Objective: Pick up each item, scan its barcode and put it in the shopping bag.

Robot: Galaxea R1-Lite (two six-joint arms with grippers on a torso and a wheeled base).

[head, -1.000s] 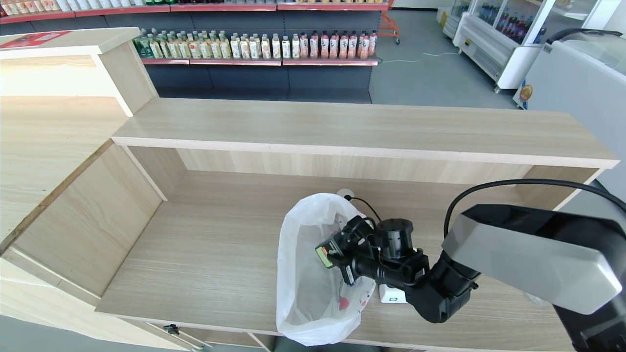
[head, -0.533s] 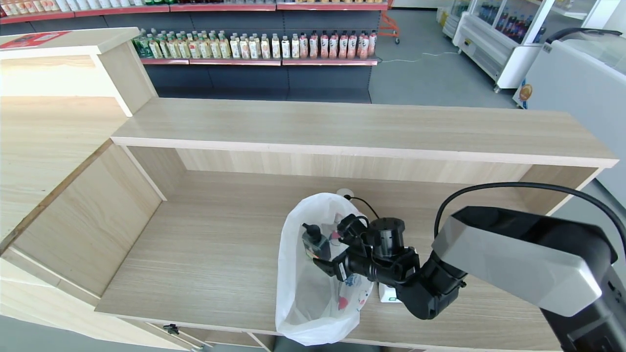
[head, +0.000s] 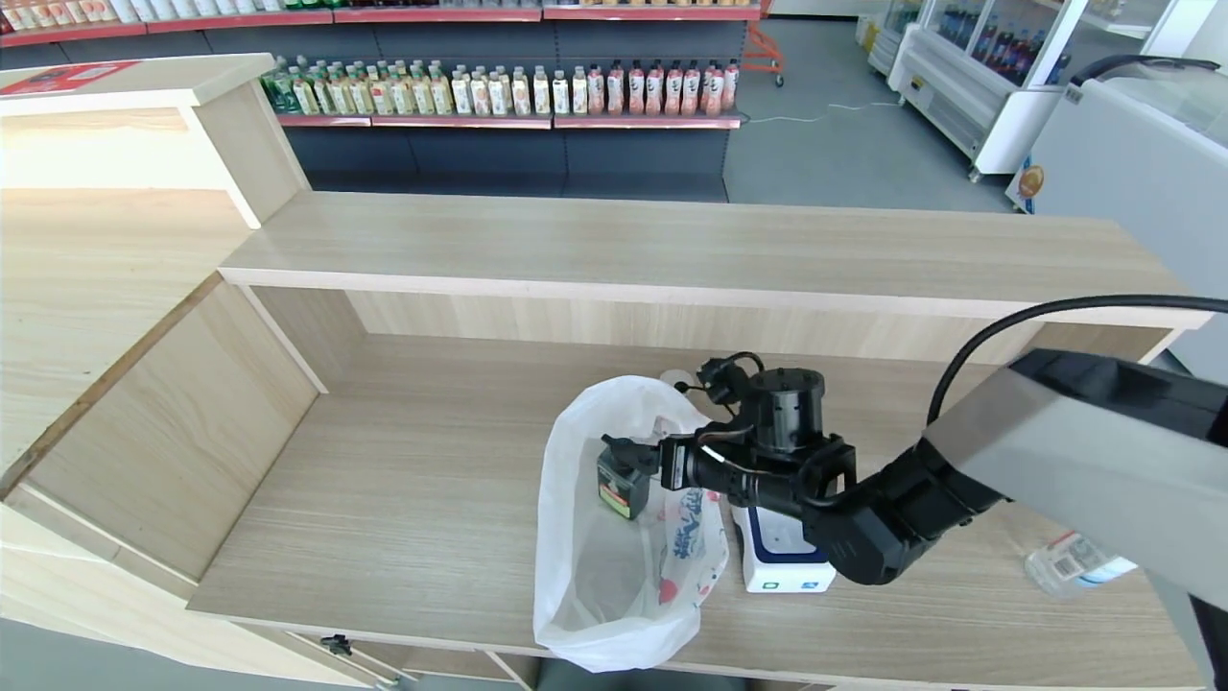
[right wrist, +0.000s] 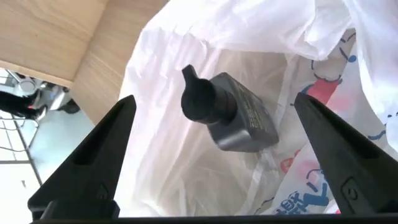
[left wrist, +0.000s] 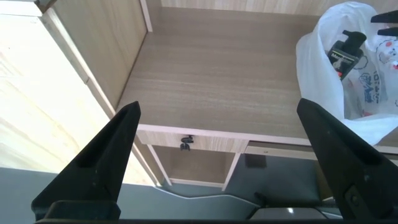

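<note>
1. The right hand (head: 638, 456) is hovering over the mouth of the white, thin plastic shopping bag (head: 614, 585), which is standing open near the front edge of the light wood-grain table (head: 413, 499).
2. In the right wrist view, the right hand (right wrist: 216, 102) is holding its two black fingers (right wrist: 93, 168) spread wide, with neither one touching anything.
3. The dark grey, flat-sided bottle with a black pump cap (right wrist: 239, 118) is standing upright inside the shopping bag (right wrist: 161, 93), between the spread fingers and beyond them. In the head view, the bottle (head: 622, 485) is showing just inside the bag's upper rim.
4. The left hand (left wrist: 219, 107) is hanging off the table's front edge (left wrist: 236, 81), its fingers spread apart and holding nothing. The bag (left wrist: 317, 56) and the bottle (left wrist: 345, 53) are showing farther off.
5. A white box-shaped scanner with a blue top panel (head: 782, 561) is standing just beside the bag, under the right arm.
6. A clear plastic water bottle (head: 1074, 561) is lying on its side near the table's right end.
</note>
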